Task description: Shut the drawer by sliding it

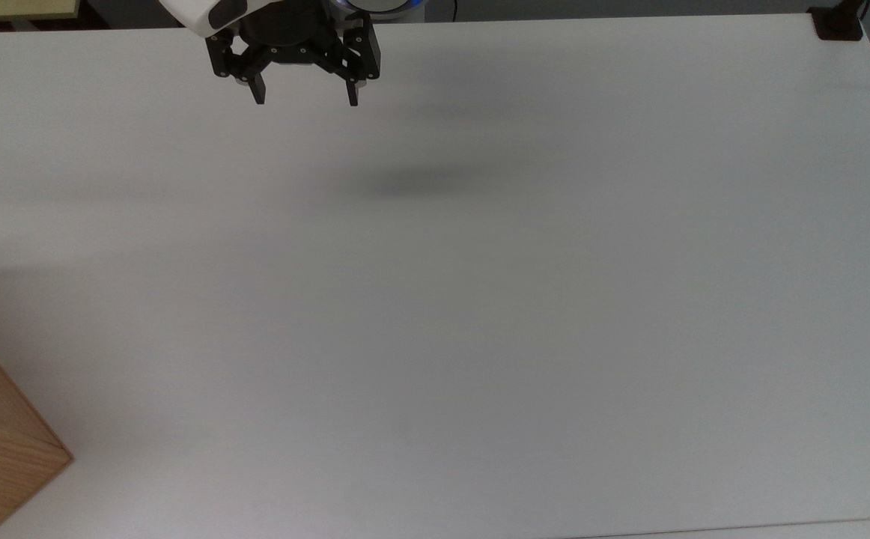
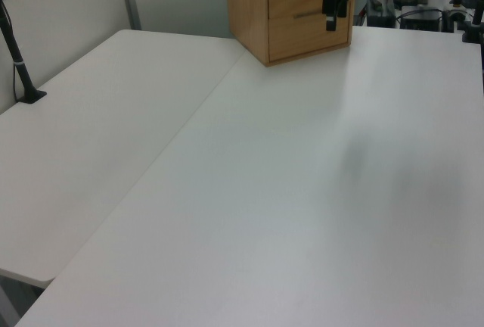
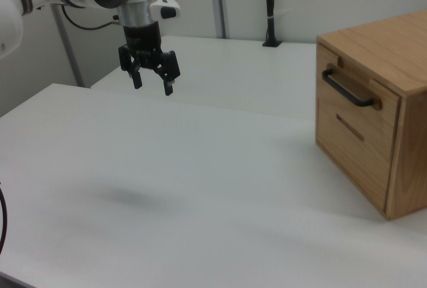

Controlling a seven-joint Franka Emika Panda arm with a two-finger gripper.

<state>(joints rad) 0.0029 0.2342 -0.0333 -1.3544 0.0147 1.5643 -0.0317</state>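
In the top view, my gripper [image 1: 305, 99] hung over the far edge of the white table [image 1: 480, 299], fingers spread wide and holding nothing.

In the left view, my gripper [image 2: 331, 18] hung in front of the cabinet [image 2: 249, 9].

In the right view, the drawer [image 3: 353, 91] sat pushed in at the right view's right, well apart from my gripper [image 3: 153, 83].
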